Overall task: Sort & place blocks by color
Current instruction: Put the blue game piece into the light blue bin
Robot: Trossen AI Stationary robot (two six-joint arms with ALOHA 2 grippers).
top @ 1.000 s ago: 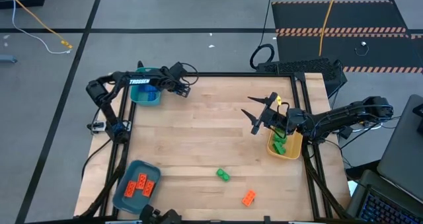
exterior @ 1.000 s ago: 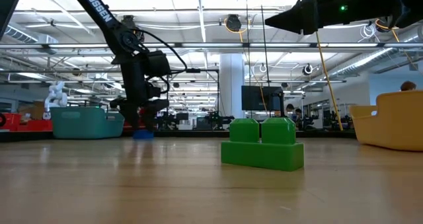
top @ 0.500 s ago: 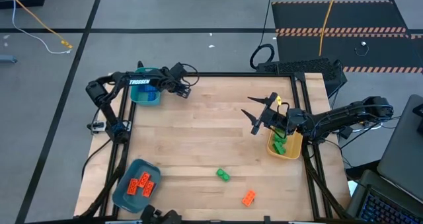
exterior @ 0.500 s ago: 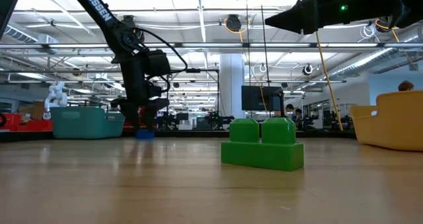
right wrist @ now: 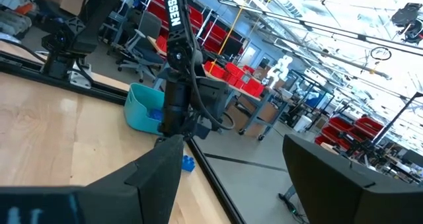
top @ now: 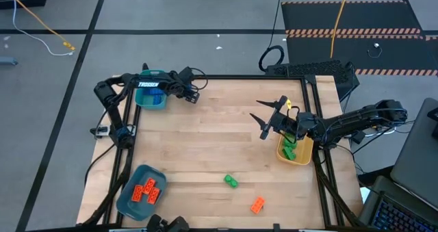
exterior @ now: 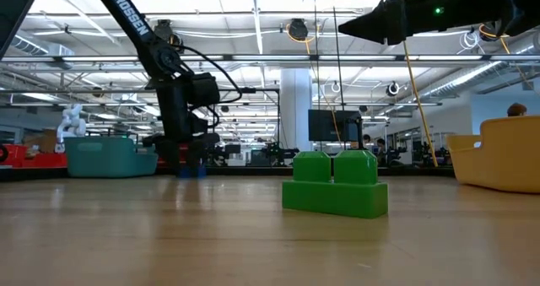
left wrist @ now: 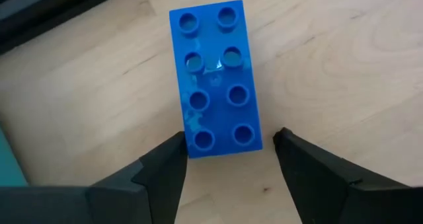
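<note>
"TROSSEN" in white caps on left arm (exterior: 126,8), seen in low view & again on same arm (top: 147,84) from above; right wrist view shows only "ROSSEN" on that arm (right wrist: 174,16); no other legible txt

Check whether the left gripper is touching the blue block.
Apart. The left wrist view shows wood between each finger and the blue block.

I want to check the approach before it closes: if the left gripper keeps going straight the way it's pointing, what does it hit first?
The blue block. The left gripper points down at it, open fingers either side of the block's near end. Going straight on, it would likely straddle the block and then meet the table; the remaining height is unclear.
</note>
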